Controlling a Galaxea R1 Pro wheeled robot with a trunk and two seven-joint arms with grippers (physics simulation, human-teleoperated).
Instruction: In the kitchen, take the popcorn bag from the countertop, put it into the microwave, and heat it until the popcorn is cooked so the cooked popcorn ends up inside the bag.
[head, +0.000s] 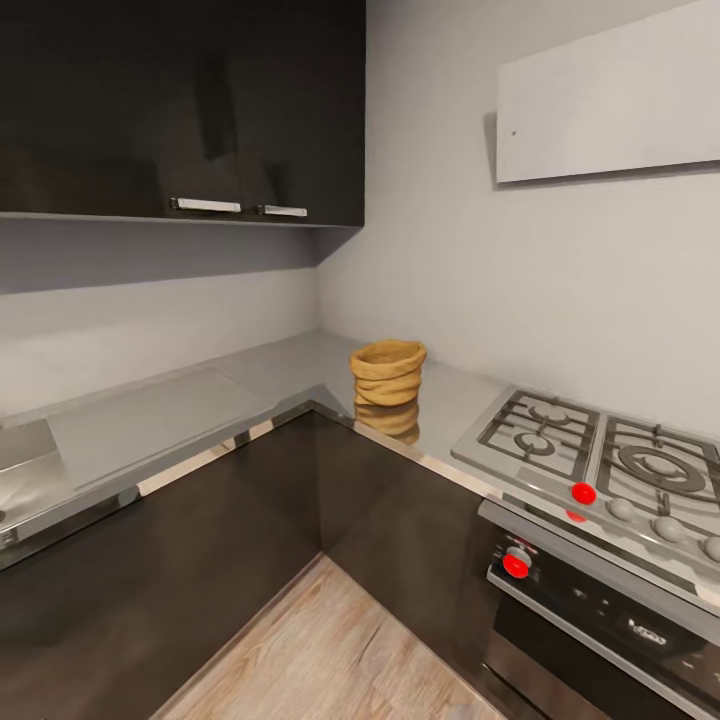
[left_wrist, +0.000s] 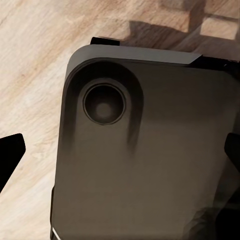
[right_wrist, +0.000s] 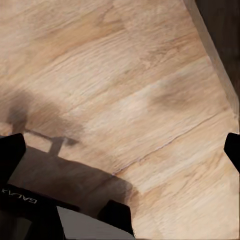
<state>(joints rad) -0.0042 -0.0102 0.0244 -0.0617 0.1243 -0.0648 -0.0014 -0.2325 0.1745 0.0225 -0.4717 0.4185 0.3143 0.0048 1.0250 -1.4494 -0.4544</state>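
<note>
The popcorn bag (head: 388, 373) is sitting on the countertop (head: 160, 420). Both grippers' fingers (left_wrist: 10, 152) (right_wrist: 11, 152) are spreading wide over the wood floor (right_wrist: 125, 75), holding nothing

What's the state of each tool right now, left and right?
Left tool: open, holding nothing, black fingertips spread wide above the robot's dark grey base.
Right tool: open, empty, above the light wooden plank floor.
</note>
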